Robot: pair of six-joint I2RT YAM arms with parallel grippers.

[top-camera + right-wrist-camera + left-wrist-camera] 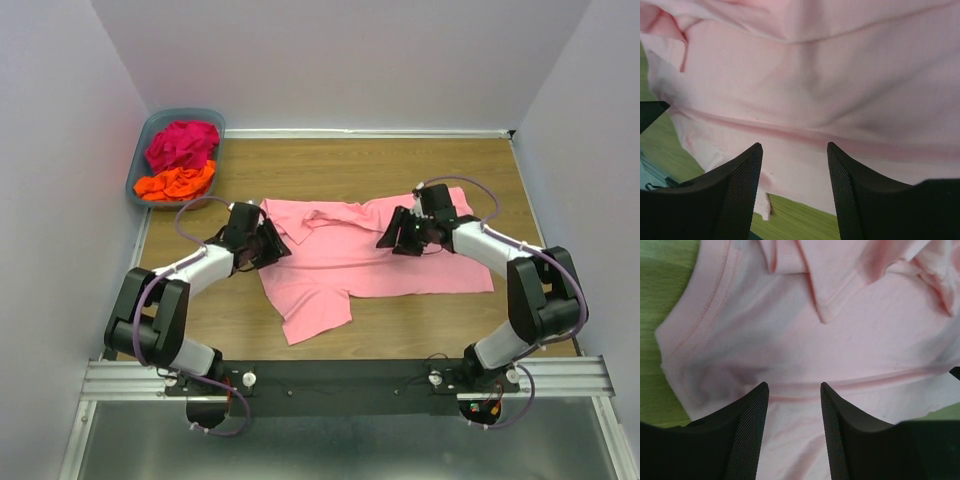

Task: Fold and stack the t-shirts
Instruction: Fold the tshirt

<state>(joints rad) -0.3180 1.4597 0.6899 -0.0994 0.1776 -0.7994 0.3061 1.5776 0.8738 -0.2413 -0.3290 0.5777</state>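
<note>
Two tools, both released with nothing held: my left tool (274, 246) and right tool (394, 240) sit over the light pink t-shirt (340, 265), mid-frame on the counter (330, 165).

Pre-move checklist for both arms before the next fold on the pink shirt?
1. left gripper open, nothing between its fingers: ok.
2. right gripper open, nothing between its fingers: ok.
3. Both grippers over the light pink t-shirt: ok.
4. Shirt lying flat: not ok, the collar area is rumpled and one near corner juts out.
5. Fingertips touching cloth: cannot tell.
6. magenta t-shirt and orange t-shirt in the basket, clear of the arms: ok.
</note>
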